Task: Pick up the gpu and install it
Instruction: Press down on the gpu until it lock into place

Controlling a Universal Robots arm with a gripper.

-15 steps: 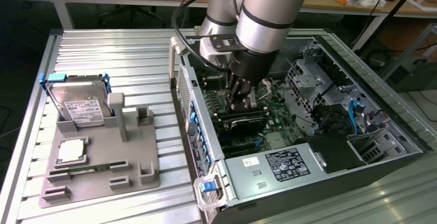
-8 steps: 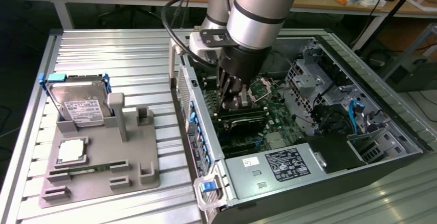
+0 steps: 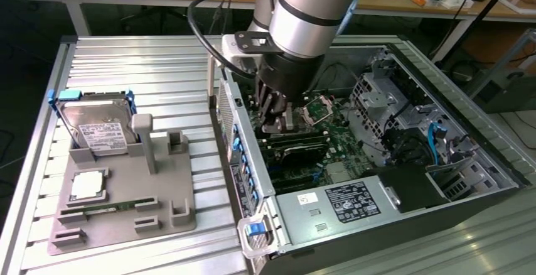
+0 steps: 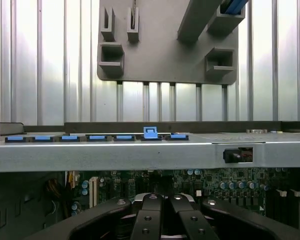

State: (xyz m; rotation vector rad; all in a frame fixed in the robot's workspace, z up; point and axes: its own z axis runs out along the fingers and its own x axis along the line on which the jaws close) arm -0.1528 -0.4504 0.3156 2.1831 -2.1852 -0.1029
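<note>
A: Starting at the claw (image 3: pixel 280 124). Reaching down into the open computer case (image 3: pixel 469 162), hanging over the motherboard (image 3: pixel 335 130) near the middle of the board.

B: Fingers?

A: Pressing together, no gap showing between them in the wrist view (image 4: pixel 162 202). Not gripping anything that can be made out there.

B: Locating the gpu?

A: Sitting directly below the fingertips, inside the case: gpu (image 3: pixel 295 142) showing as a long dark card lying across the motherboard, one end pointing toward the case wall on the exterior view's left. Touching the claw or just under it, cannot tell.

B: Moving outward, then.

A: Running along that case wall, a row of blue clips (image 4: pixel 97 137), one blue latch standing a little higher than the rest. Lying beyond the wall, on the slatted table (image 3: pixel 125 61), a grey fixture (image 3: pixel 167 187) with several holders.

B: Holding what?

A: Leaning upright at the far end, a silver hard drive (image 3: pixel 100 134) with a white label, blue rails on both sides. Lying flat just in front of it, a small square chip (image 3: pixel 88 185). Resting in a slot nearer the camera, a thin green memory stick (image 3: pixel 109 207).
</note>
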